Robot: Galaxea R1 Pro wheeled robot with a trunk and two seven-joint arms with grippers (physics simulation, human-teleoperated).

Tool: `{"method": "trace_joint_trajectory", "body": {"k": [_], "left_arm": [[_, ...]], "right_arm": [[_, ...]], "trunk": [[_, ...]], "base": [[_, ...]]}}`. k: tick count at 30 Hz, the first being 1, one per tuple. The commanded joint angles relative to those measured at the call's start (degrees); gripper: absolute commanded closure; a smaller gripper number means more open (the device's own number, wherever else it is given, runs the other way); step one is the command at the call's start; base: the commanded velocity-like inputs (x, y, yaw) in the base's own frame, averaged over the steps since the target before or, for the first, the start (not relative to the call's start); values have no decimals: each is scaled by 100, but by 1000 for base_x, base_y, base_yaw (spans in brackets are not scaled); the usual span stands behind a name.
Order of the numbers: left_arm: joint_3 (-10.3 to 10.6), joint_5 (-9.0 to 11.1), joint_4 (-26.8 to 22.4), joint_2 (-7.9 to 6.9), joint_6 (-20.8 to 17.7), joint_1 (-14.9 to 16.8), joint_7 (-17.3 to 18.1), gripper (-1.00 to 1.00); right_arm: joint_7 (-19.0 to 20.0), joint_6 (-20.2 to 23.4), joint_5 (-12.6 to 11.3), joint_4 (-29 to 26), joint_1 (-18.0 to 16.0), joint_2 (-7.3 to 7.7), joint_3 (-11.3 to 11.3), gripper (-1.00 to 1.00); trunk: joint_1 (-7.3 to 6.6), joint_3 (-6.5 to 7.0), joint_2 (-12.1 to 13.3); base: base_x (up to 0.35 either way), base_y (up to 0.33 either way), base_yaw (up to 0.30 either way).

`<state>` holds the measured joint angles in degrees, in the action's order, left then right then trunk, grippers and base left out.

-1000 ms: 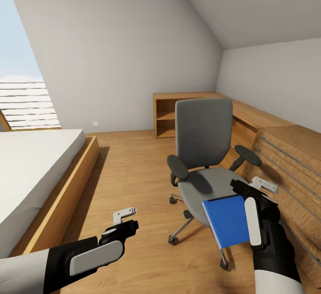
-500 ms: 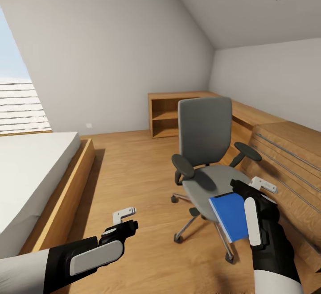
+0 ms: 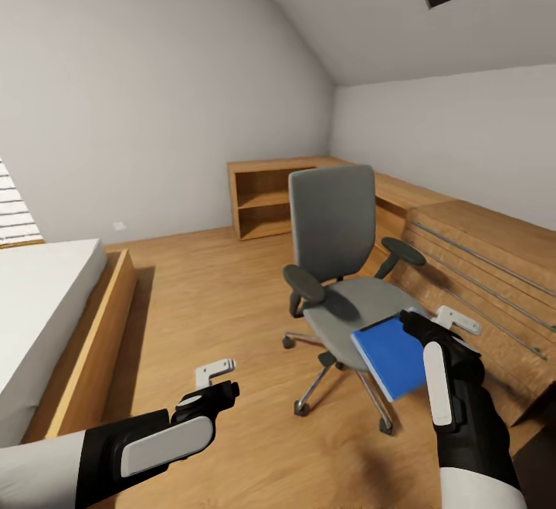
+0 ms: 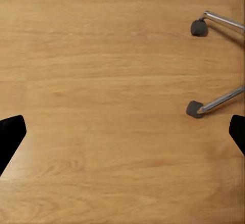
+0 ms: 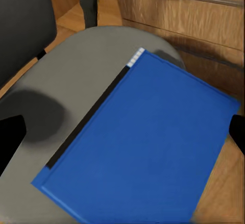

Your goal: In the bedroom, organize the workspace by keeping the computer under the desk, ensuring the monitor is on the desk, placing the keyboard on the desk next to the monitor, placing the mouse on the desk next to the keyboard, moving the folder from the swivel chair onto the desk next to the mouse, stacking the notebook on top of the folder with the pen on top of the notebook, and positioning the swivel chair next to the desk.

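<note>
Attic bedroom, sloped pale grey walls. Grey swivel chair [image 3: 336,223] standing on the light wood floor [image 3: 216,300], back upright, just beside the long light wood cabinets [image 3: 479,262] with metal handles. Farther off, against the wall, an open wooden shelf unit [image 3: 262,200]. Low wood-framed bed [image 3: 38,308] with white mattress well apart from the chair, at the left of the head view.

Bright blue folder [image 3: 386,354] at the front of the chair seat, tilted, one edge jutting past the seat rim towards the cabinets. In the right wrist view, folder [image 5: 148,147] seen flat-on over the grey seat [image 5: 66,81], a black strip along one long edge.

Right tool [image 3: 432,324] in the air above the folder. Fingertips spread wide at both sides of the right wrist view [image 5: 122,132]; no hold on the folder.

Left tool [image 3: 220,381] low over the floor, well apart from the folder. Fingertips spread wide [image 4: 122,134], nothing between them. Beyond them, floorboards [image 4: 102,81] and two chrome chair spokes ending in dark castors [image 4: 194,109].
</note>
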<state>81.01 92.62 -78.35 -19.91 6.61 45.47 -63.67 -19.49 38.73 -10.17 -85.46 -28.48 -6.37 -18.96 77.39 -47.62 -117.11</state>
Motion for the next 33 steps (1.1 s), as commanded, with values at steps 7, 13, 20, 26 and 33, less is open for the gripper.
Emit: {"method": "trace_joint_trajectory", "body": {"k": [7,13,20,26,33], "left_arm": [[11,35,-9,-12,59,6,-10,-100],[11,36,-5,-13,59,7,-29,-100],[9,29,-38,-13,59,9,-39,-100],[-19,28,-69,-13,59,8,-29,-100],[-77,28,-321,-13,59,8,-56,-100]], "right_arm": [[-43,9,-101,-1,-3,-4,-4,-100],[-45,4,-135,10,-7,-4,-11,-100],[-58,9,-142,15,-6,-9,-11,-100],[-63,11,-146,16,-8,-12,-12,-100],[-64,12,-220,12,-7,-12,-12,-100]], "trunk": [[-1,-6,-3],[-1,-6,-3],[-1,-10,-3],[-1,-12,-3],[-1,-12,-3]], "base": [[0,247,-291],[0,119,-294],[0,17,-175],[0,3,-40],[0,1,-7]]}}
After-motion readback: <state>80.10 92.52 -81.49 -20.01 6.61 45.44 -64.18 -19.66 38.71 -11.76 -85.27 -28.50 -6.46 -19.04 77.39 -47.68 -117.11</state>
